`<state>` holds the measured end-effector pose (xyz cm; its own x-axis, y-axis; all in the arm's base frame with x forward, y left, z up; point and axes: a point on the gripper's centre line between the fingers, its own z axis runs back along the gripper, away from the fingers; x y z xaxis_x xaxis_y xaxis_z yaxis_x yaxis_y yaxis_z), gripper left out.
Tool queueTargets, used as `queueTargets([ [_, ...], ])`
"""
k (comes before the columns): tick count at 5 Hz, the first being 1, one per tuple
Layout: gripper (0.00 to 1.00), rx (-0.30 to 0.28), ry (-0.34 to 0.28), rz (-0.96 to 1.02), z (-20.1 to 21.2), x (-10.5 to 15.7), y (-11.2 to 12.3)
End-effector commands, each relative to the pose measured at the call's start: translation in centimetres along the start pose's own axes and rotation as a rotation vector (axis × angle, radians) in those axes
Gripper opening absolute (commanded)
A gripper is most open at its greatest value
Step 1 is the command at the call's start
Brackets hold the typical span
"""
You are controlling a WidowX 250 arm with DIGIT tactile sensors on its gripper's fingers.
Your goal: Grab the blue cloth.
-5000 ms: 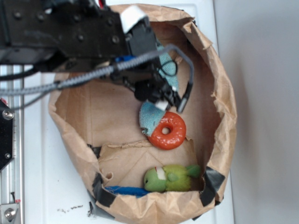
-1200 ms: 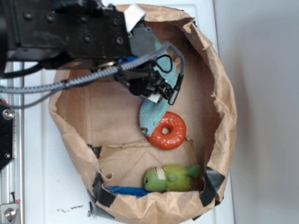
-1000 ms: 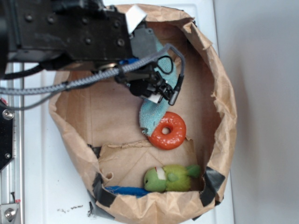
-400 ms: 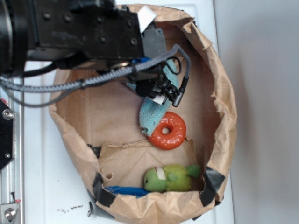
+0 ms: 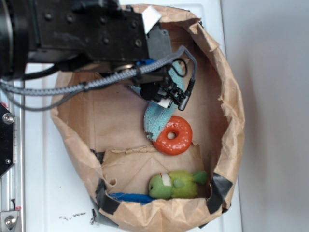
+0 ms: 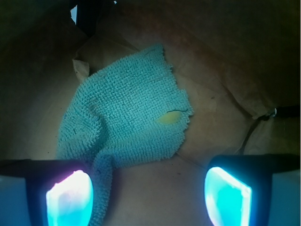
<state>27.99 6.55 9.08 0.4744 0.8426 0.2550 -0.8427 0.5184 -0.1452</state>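
Note:
The blue cloth (image 6: 131,113) is a teal terry rag spread on the brown paper floor, with a yellowish stain (image 6: 168,117) near its right edge. One narrow strip of it trails down beside my left pad (image 6: 68,197). My gripper (image 6: 148,188) is open, its pads wide apart, with bare paper between them just short of the rag's main body. In the exterior view the gripper (image 5: 166,94) hangs over the cloth (image 5: 155,121), whose lower end lies against the orange donut toy (image 5: 173,135). The arm hides the rag's upper part there.
Everything sits inside a crumpled brown paper bag (image 5: 231,106) with raised walls. A green plush toy (image 5: 176,184) lies near the bag's front wall, beside something dark blue (image 5: 130,197). A grey cable (image 5: 101,82) loops off the arm.
Over the last second the arm shifted slightly right and toward the bag's back, baring more of the rag. In the last 0.4 s nothing moved. The cloth and donut stayed put.

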Motion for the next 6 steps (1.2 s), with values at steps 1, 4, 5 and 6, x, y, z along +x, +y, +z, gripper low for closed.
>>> queueTargets([
  [1,1.00,-0.002,-0.075,0.022,0.4,0.5,-1.4],
  [4,1.00,-0.007,-0.102,0.031,-1.7,-0.2,-4.8],
  [5,1.00,0.026,-0.127,0.026,-2.8,-0.5,-5.5],
  [6,1.00,0.062,-0.147,0.019,-3.9,-0.8,-6.0],
])
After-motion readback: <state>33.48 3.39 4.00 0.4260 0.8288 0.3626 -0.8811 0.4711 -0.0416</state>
